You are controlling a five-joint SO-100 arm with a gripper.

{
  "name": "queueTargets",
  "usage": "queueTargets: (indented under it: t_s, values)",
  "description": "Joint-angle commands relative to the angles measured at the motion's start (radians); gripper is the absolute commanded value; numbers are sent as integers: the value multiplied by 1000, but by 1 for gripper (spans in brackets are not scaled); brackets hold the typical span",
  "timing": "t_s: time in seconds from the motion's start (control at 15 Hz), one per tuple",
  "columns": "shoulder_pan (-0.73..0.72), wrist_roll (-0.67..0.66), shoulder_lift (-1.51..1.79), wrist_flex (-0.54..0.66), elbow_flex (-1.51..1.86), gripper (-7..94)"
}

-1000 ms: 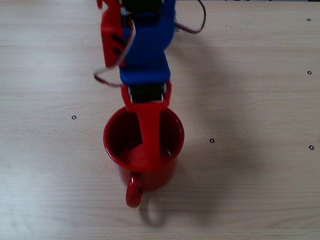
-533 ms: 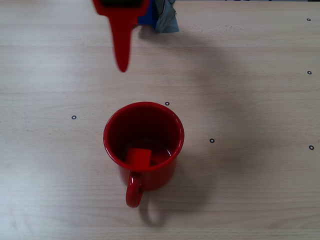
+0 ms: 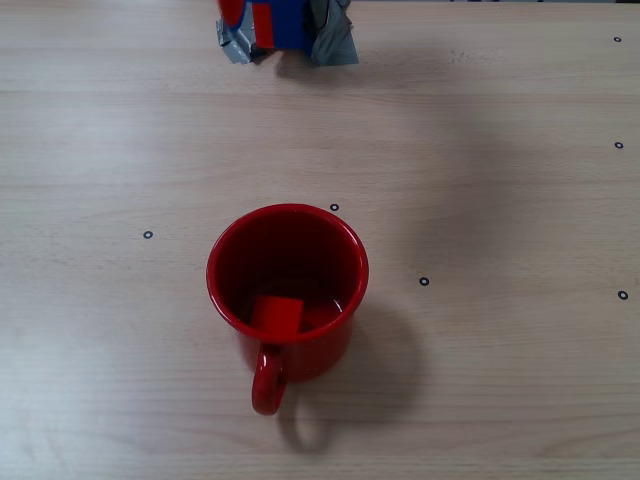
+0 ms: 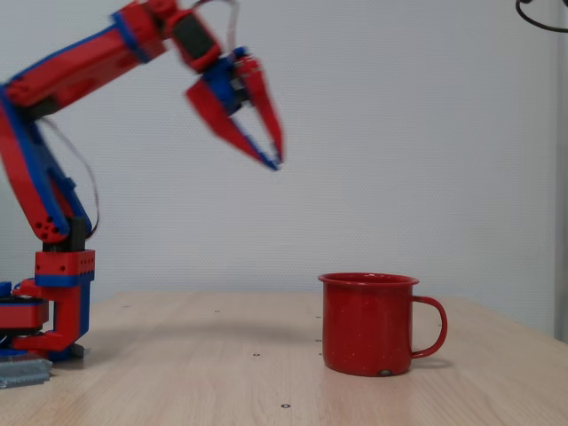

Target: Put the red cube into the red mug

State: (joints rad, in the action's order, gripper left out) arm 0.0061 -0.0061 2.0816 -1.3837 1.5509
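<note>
High above the surface (image 4: 177, 382), the pincer (image 4: 276, 160) hangs in the air in the side fixed view, pointing down and to the right. Its two long red fingers (image 4: 257, 102) spread apart near the wrist and draw together at the tips, so the gap between them is narrow, and nothing is held there. It sits well to the left of the red mug (image 4: 367, 323) and far above its rim. The red and blue arm (image 4: 80, 67) slopes up from its base (image 4: 53, 306), which stands at the left end of the surface.

Seen from overhead, the red mug (image 3: 287, 290) stands upright on the pale wooden surface (image 3: 500, 180), its loop handle (image 3: 267, 381) toward the bottom of the picture. The red cube (image 3: 276, 316) lies inside the mug on its bottom, against the wall nearest the handle. Only the foot of the arm (image 3: 285, 25) shows at the top edge of that view, well apart from the mug, with grey tape (image 3: 335, 40) beside it. Small black ring marks (image 3: 424, 281) dot the surface.
</note>
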Motion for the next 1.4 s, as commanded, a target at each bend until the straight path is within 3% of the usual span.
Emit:
queueTargets:
  t_s: [0.0, 0.33, 0.6, 1.33]
  values:
    - [20, -31, 242, 52, 190, 0]
    - [-26, -78, 815, 183, 916, 0]
    - [-61, -106, 1032, 239, 1301, 0]
    - [-38, -46, 1250, 287, 1562, 0]
